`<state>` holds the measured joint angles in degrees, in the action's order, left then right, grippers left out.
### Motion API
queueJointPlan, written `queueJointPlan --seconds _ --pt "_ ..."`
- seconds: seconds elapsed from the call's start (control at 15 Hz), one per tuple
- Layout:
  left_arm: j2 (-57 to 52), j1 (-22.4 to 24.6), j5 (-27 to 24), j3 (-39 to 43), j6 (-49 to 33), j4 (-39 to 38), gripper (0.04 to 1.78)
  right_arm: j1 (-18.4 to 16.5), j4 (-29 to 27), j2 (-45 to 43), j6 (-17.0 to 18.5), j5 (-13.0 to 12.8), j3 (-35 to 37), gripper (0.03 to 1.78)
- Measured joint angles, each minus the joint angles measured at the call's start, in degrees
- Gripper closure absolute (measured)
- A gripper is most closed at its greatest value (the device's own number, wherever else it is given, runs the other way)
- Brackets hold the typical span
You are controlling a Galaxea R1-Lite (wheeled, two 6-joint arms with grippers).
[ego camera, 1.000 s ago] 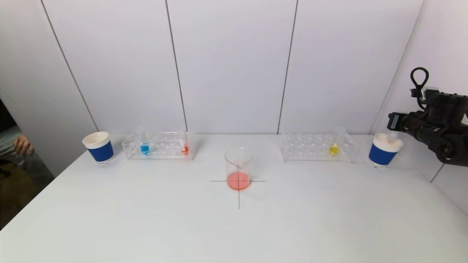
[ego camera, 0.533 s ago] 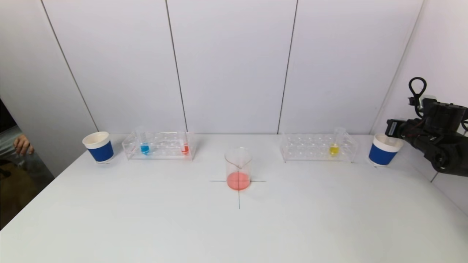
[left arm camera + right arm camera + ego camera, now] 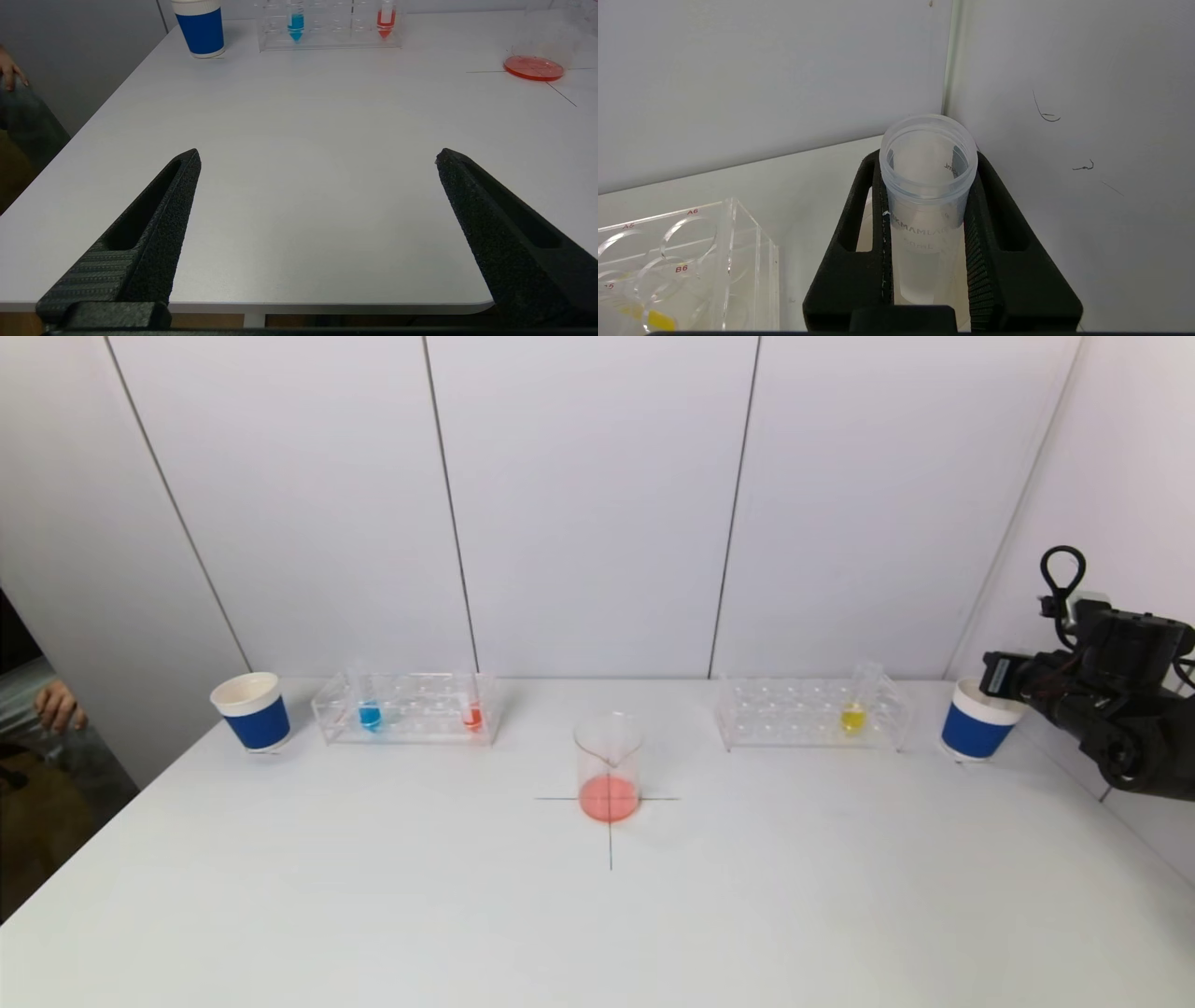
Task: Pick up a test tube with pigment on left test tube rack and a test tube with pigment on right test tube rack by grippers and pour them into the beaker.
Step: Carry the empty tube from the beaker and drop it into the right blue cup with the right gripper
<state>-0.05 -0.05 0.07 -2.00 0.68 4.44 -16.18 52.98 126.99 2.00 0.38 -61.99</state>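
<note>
My right gripper (image 3: pixel 928 161) is shut on an empty clear test tube (image 3: pixel 927 196), held upright at the far right over the right blue paper cup (image 3: pixel 974 723), whose cream inside shows below the tube. In the head view the right gripper (image 3: pixel 997 676) sits at that cup's rim. The beaker (image 3: pixel 609 767) holds pink liquid on the table's cross mark. The left rack (image 3: pixel 408 707) carries a blue tube (image 3: pixel 370 714) and a red tube (image 3: pixel 472 714). The right rack (image 3: pixel 812 714) carries a yellow tube (image 3: pixel 852 715). My left gripper (image 3: pixel 318 153) stands open and empty at the table's near left edge.
A second blue paper cup (image 3: pixel 252 711) stands left of the left rack. A person's hand (image 3: pixel 58 705) shows beyond the table's left edge. White walls close off the back and right, with the right arm close to the corner.
My right arm has come down and drawn slightly back, lowering the empty tube towards the right cup's mouth. Nothing else has moved.
</note>
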Motion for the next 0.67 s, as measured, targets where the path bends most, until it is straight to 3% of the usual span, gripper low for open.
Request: queueJointPlan --seconds 0.67 --pt "0.0 0.0 0.0 0.0 0.0 0.0 0.06 -0.1 0.0 -0.1 0.1 0.0 0.1 1.32"
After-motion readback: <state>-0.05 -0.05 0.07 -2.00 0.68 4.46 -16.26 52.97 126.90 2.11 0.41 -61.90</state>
